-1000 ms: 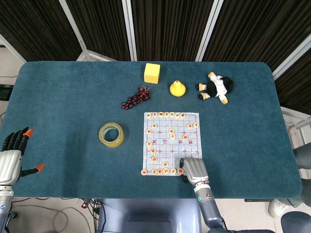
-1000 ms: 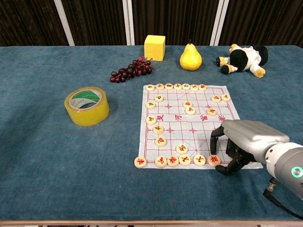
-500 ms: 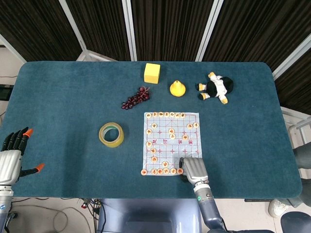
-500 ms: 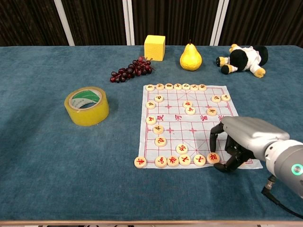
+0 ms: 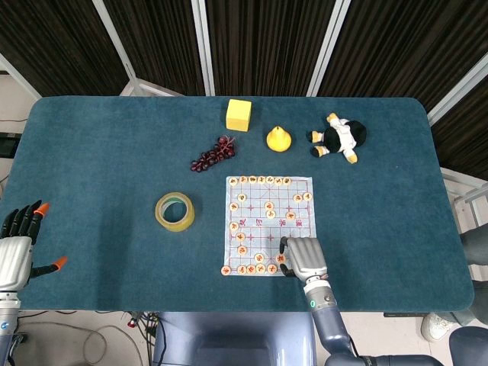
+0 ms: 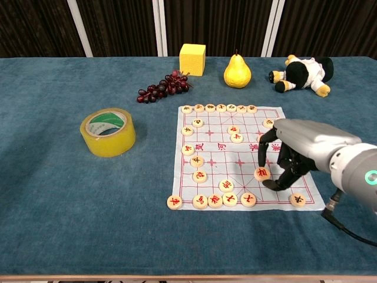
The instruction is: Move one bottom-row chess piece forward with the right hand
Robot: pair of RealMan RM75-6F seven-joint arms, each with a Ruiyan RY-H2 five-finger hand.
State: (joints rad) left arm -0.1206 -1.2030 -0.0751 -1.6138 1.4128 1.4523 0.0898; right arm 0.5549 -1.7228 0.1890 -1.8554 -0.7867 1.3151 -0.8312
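A paper chess board [image 6: 221,171] [image 5: 286,232] lies on the blue table, with round wooden pieces on it. Several pieces line its bottom row [image 6: 215,200]. My right hand [image 6: 294,154] [image 5: 303,259] is over the board's near right part and pinches one chess piece [image 6: 262,173] [image 5: 280,258] between a finger and thumb. That piece lies about one square ahead of the bottom row. Another piece [image 6: 297,199] sits at the near right corner. My left hand [image 5: 17,248] hovers off the table's near left edge with its fingers spread, holding nothing.
A yellow tape roll [image 6: 108,131] stands left of the board. Behind the board are dark grapes [image 6: 164,86], a yellow cube [image 6: 192,59], a pear [image 6: 237,72] and a black-and-white plush toy [image 6: 300,73].
My right hand has moved away from me, taking the pinched piece out of the bottom row and forward. A corner piece it covered now shows. The left hand has stayed put.
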